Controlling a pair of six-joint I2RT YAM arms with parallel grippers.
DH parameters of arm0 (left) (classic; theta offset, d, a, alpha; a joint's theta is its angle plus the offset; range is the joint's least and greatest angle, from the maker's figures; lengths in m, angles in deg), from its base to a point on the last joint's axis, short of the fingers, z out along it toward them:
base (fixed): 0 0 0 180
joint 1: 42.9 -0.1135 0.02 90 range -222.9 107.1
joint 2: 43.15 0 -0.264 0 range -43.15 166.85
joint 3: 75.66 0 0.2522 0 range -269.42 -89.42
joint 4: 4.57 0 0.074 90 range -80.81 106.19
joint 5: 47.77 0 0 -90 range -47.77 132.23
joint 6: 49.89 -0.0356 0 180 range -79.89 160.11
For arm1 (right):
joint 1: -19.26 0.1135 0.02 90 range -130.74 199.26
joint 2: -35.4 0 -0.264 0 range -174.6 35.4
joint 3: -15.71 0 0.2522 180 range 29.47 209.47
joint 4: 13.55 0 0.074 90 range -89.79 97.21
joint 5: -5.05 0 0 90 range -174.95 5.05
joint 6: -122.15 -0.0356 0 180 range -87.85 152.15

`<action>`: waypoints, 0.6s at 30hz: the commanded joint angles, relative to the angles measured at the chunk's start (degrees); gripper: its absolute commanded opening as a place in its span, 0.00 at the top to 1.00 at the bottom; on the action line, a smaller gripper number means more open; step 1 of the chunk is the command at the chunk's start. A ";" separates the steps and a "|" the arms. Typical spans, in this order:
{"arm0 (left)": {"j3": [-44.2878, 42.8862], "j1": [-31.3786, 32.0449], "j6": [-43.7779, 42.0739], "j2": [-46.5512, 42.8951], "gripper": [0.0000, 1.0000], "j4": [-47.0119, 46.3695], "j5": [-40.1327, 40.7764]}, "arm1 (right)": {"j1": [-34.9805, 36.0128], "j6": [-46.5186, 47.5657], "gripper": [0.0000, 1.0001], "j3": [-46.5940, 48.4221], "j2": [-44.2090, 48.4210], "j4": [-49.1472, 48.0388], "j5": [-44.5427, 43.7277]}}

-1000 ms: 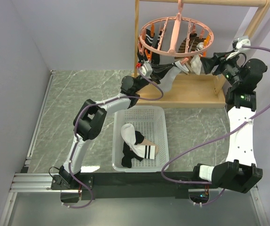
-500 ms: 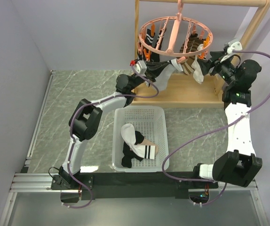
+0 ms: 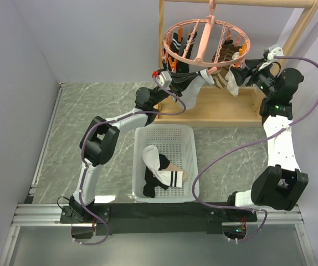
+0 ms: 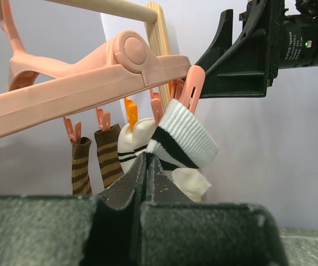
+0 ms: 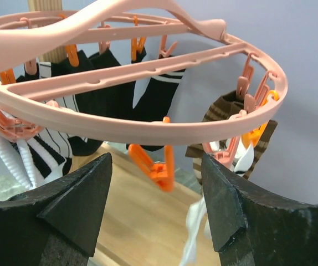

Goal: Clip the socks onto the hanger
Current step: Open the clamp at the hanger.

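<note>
Underneath everything, a green marbled desk (image 3: 76,116). At its far edge, a light wooden rack (image 3: 225,113). Under the rack's top bar, the round pink hanger (image 5: 120,130), with pegged socks (image 5: 101,83) in black and white round the far rim and brown striped socks (image 4: 95,160) on the right side. Nearer the arm bases, a white basket (image 3: 164,128) with loose socks (image 3: 160,174) waiting inside.

Up at the hanger's near rim, both arms. Left tool (image 4: 147,166) pressed fully together. From above, looks to be pinching the cuff end of a white striped sock (image 4: 181,136), its foot hanging free below. Cuff of that sock tucked in the mouth of a pale pink clip (image 4: 194,83). Right tool (image 5: 156,191) parted, fingers (image 5: 76,205) either side of an orange clip (image 5: 158,166) below the ring, gripping nothing visible.

Looks like the tail of one clipping step: cuff seated, not yet let go. Calls next for parting the left tool gently and dropping away without tugging the cuff out of the clip. Also for closing the right tool at the rim without swinging the ring, then going down to the basket for another sock. Cannot tell how firmly the pink clip bites.
</note>
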 commanded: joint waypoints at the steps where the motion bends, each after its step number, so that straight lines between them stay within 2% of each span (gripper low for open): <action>1: 0.28 -0.30 1.35 -3.97 0.99 -3.32 -1.07 | 0.55 -1.37 0.28 -0.01 0.52 -4.75 -1.15; 9: 0.45 -0.30 0.82 -4.32 0.99 -3.06 -1.33 | 1.51 -1.89 0.28 1.22 -2.47 -3.34 -4.67; 18: 0.28 -0.30 1.00 -4.05 0.99 -2.88 -1.51 | 1.69 -7.60 0.28 -0.45 -2.91 -8.79 -4.50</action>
